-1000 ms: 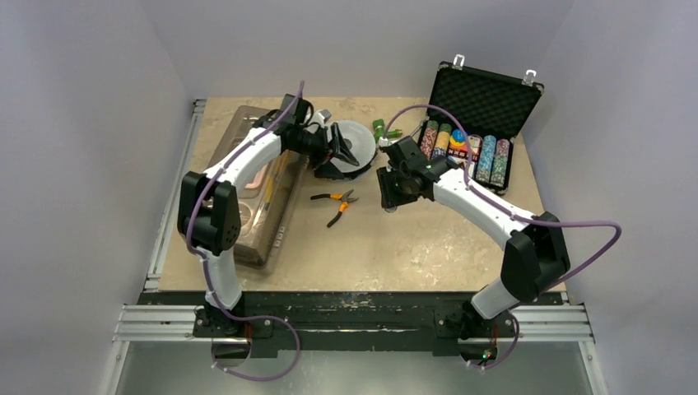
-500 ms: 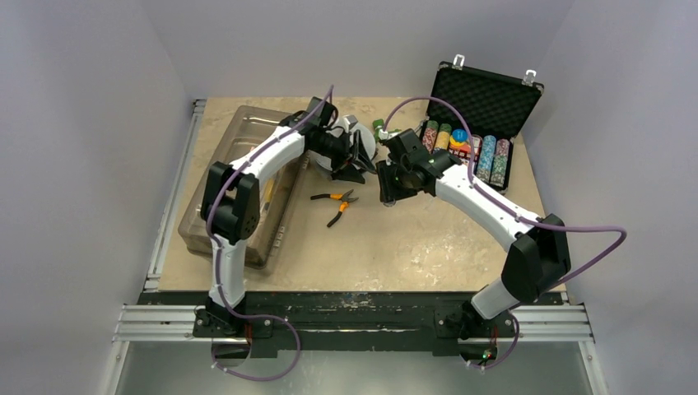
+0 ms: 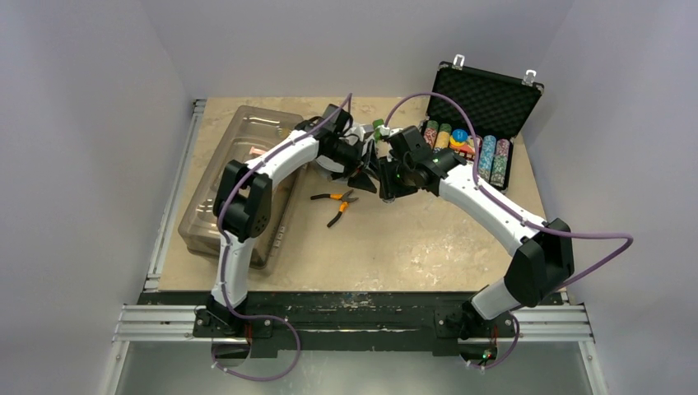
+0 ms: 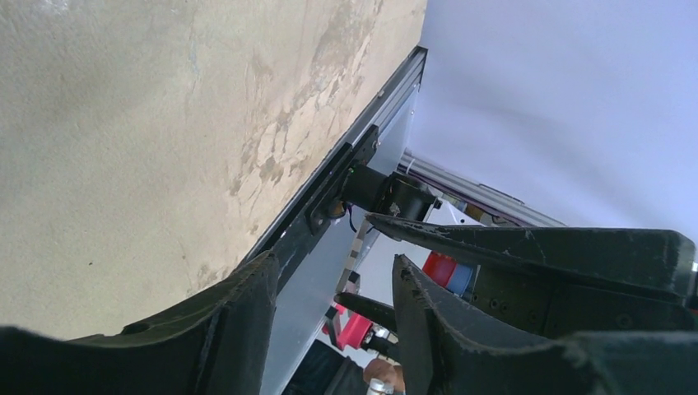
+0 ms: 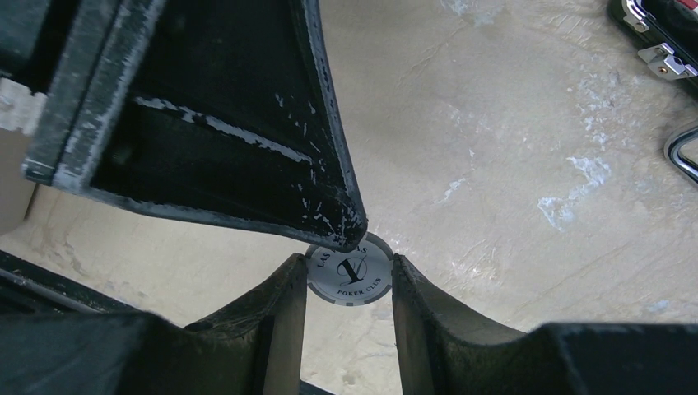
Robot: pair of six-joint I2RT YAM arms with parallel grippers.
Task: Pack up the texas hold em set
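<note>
right hand (image 5: pixel 348 265) pinches poker chip (image 5: pixel 350 278) by its rim | left hand (image 4: pixel 333 263) spread, fingertip touching chip (handover, likely) | briefcase (image 3: pixel 486 105) lies far-right of right hand, the nearer one

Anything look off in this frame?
Yes. One grey poker chip is outside the case, held between the right tool fingers, and a left tool fingertip overlaps its top edge, so the two tools are crowded together. Orange pliers lie mid-table and are not part of the set.
</note>
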